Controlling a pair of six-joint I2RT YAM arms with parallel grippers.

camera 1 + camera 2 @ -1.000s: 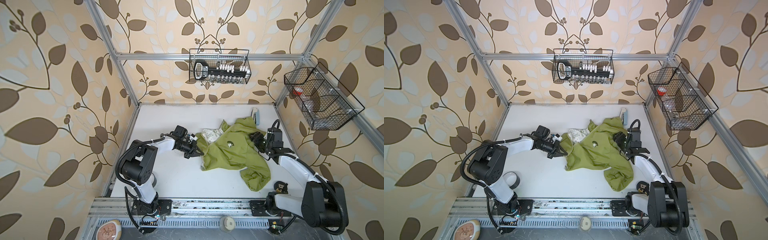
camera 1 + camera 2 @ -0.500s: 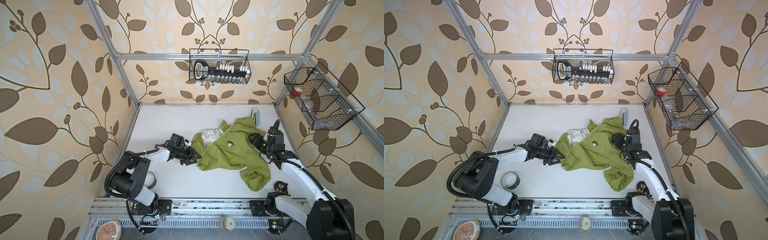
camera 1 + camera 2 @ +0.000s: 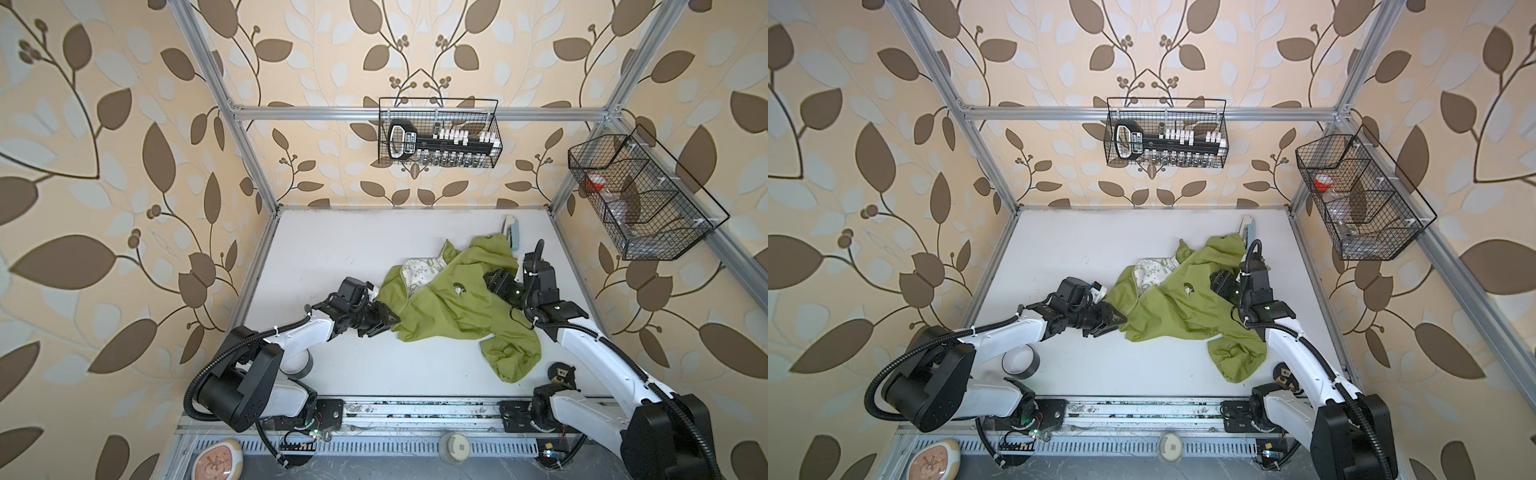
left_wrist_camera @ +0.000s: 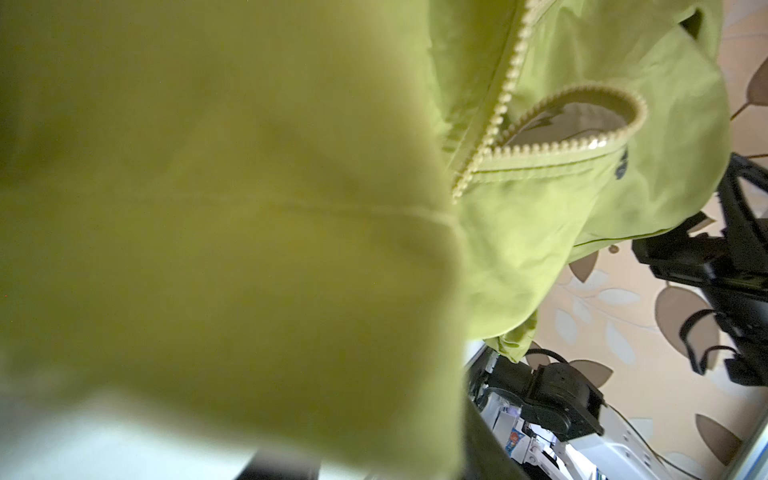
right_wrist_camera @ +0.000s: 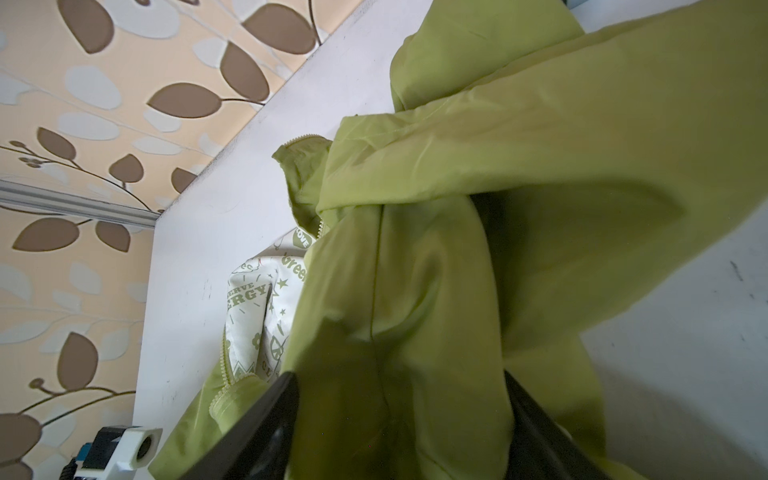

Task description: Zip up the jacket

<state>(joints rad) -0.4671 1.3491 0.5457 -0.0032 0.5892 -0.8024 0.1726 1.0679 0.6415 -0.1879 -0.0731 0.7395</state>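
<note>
Item: the jacket, lime green, crumpled on the right half of your white table. The front lies open near the collar, with the patterned cream lining showing.

Your left gripper: at the jacket's left edge, jaws apart. You cannot tell whether it touches the cloth or sits just beside it.

Your right gripper: at the jacket's right side, fingers spread wide, with a fold of green fabric between them.

Zipper teeth: cream, two rows parted around a gap of lining.
</note>
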